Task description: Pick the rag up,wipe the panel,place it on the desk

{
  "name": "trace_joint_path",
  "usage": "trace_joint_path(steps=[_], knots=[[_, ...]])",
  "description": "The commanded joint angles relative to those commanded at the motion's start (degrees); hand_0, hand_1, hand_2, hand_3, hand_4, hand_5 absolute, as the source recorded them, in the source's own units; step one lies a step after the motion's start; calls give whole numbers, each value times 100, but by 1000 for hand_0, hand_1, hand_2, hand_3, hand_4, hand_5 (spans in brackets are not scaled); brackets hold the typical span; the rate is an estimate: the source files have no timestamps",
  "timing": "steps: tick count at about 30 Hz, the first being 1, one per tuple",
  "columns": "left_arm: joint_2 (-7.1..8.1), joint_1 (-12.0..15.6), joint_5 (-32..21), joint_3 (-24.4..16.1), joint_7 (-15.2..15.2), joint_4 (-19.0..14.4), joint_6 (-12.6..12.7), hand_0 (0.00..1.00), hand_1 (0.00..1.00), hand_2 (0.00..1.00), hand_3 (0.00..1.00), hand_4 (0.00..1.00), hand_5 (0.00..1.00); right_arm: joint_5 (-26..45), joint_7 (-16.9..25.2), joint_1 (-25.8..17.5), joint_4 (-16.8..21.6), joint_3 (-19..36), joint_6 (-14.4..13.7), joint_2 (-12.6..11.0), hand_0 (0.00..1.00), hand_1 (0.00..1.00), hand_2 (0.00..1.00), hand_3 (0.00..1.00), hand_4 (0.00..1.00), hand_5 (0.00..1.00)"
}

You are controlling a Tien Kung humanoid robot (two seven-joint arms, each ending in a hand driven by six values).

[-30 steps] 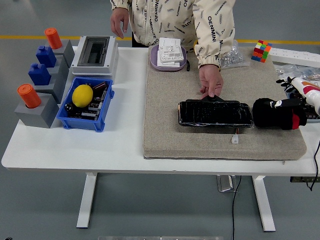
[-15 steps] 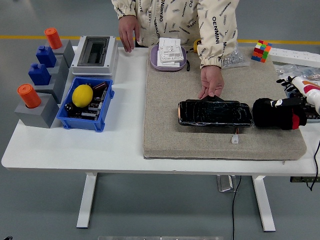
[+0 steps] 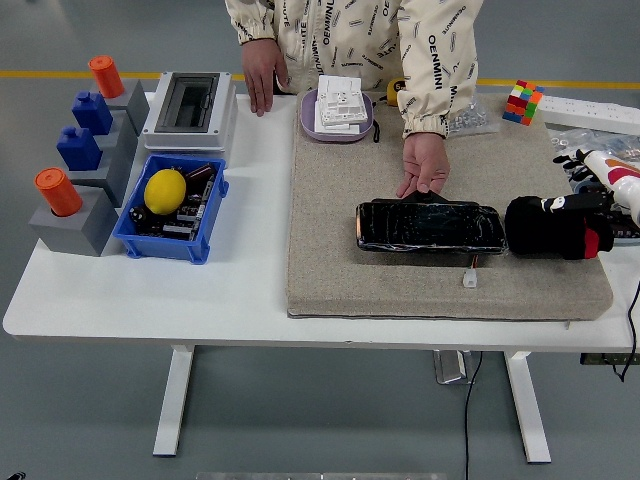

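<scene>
The right hand (image 3: 560, 226), clamped on a soft black rag (image 3: 535, 228), sits touching the right end of the long glossy black panel (image 3: 430, 227); the limp, light cloth should bunch easily under any grasp.

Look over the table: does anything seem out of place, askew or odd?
A lemon lies in the blue bin among dark electrical parts, the only fruit there. Otherwise nothing looks spilled or damaged; the panel lies flat on the mat.
</scene>
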Motion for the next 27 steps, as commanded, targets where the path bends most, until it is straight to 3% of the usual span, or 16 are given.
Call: trace_joint_path(steps=[27], knots=[[-8,-13,-3,-16,-1,0,0,721,716,767,622,683,566,-5,-13,-1,8,43,13,6,784,738,831,848,998,511]])
